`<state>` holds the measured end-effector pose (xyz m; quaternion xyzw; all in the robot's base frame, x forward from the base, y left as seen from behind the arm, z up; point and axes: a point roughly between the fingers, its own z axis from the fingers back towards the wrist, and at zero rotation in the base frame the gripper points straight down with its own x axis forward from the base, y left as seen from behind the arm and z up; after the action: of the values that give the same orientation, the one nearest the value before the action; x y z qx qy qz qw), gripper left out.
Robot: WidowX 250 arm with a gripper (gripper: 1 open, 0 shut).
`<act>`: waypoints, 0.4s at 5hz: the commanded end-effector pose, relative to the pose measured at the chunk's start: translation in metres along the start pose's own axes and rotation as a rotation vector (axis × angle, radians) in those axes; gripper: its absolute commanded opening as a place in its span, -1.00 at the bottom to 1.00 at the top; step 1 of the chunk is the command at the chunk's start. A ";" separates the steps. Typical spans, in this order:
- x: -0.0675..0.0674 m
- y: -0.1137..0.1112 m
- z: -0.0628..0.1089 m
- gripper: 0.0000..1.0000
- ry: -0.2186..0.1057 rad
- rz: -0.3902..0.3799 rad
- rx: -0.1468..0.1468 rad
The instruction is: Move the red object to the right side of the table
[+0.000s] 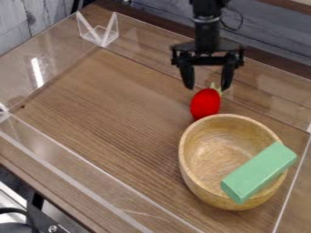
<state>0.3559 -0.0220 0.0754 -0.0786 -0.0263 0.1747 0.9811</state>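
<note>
While the red object is lying on the table beside the wooden bowl, we are seeing the hand hovering above it, fingers spread apart, holding nothing.

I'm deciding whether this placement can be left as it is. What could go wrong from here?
The small glossy red strawberry-shaped toy lies on the brown wood-grain table very near the round wooden bowl; being rounded, it might roll against the rim. The black gripper, open, hangs just above it, so a sideways move could clip it.
</note>
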 end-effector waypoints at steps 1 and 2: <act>-0.001 -0.006 0.036 1.00 -0.079 0.029 -0.010; -0.006 -0.009 0.034 1.00 -0.071 0.050 0.004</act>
<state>0.3486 -0.0267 0.0859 -0.0633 -0.0250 0.2061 0.9762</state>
